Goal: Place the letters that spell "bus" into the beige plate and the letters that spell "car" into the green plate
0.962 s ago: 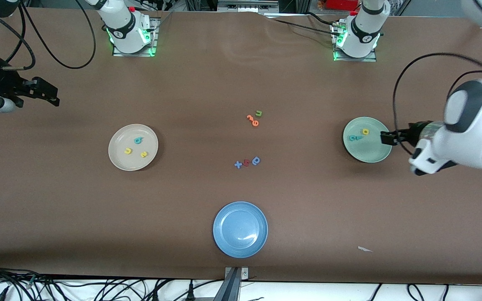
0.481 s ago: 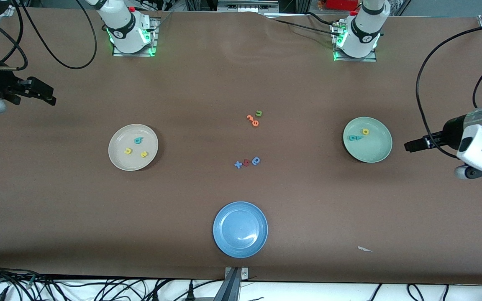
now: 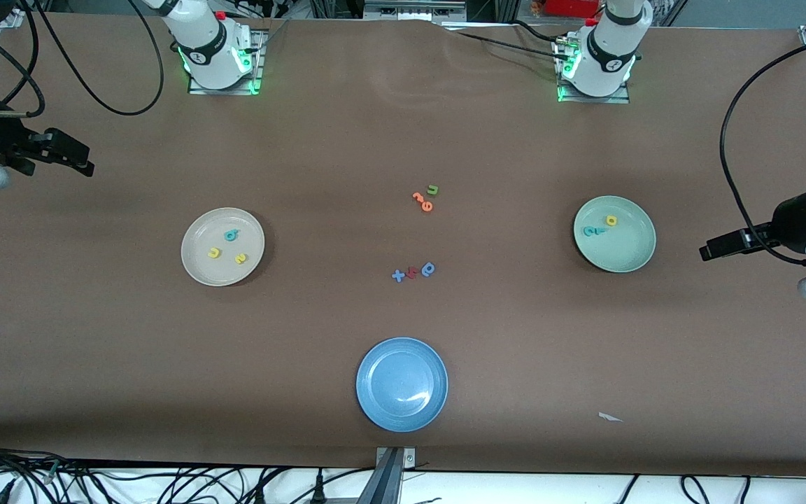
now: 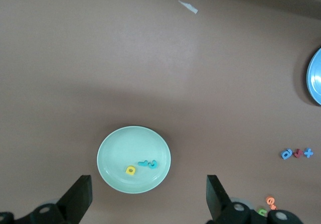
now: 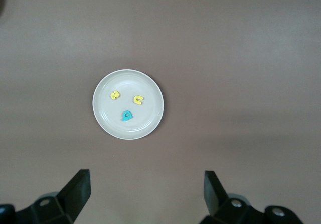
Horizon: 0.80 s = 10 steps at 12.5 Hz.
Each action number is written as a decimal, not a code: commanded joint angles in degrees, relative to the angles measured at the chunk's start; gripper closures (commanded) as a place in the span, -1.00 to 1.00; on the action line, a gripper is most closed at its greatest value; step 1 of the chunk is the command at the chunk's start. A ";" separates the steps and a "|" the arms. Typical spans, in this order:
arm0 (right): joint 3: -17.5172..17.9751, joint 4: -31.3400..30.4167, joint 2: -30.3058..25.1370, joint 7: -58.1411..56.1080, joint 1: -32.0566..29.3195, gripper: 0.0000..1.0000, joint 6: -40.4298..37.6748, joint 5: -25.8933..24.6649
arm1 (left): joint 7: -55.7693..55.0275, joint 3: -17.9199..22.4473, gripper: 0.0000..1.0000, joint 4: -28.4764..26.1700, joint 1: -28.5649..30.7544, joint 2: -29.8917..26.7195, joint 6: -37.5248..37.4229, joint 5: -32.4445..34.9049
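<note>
Closest to the front camera there's a blue plate (image 3: 401, 384), sitting by itself with nothing in it, plus a tiny white scrap (image 3: 610, 418) lying on the table (image 3: 515, 336) toward the left arm's end.

Next up, mid-table, a little row of leftovers: a blue x (image 3: 398, 276), a dark red piece (image 3: 412, 272) and a blue rounded letter (image 3: 428, 269), all just beside each other.

About level with those are the two plates that matter. The beige plate (image 3: 200, 273) sits toward the right arm's end and has the teal b (image 3: 231, 235), the yellow u (image 3: 214, 253) and the yellow s (image 3: 240, 259) in it – spread out, not touching. The green plate (image 3: 627, 255) sits toward the left arm's end and holds the yellow a (image 3: 611, 220) with two teal letters (image 3: 591, 231) bunched right up against each other beside it. They're too small for me to read which is the c and which is the r.

A bit farther from the camera than the blue x row: two orange pieces (image 3: 422, 201) with an olive-green u (image 3: 433, 190) right next to them.

Both arms are pulled off to the table ends – the left gripper (image 3: 707, 250) hangs beside the green plate, fingers spread wide, holding nothing. The right gripper (image 3: 87, 166) is up at its own end, well apart from the beige plate, jaws apart too and empty.
</note>
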 commanded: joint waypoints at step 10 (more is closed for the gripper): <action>0.59 1.62 0.45 0.77 -0.65 -0.99 -1.11 1.06 | 1.82 15.83 -1.00 -10.21 -14.00 -6.31 8.50 -3.41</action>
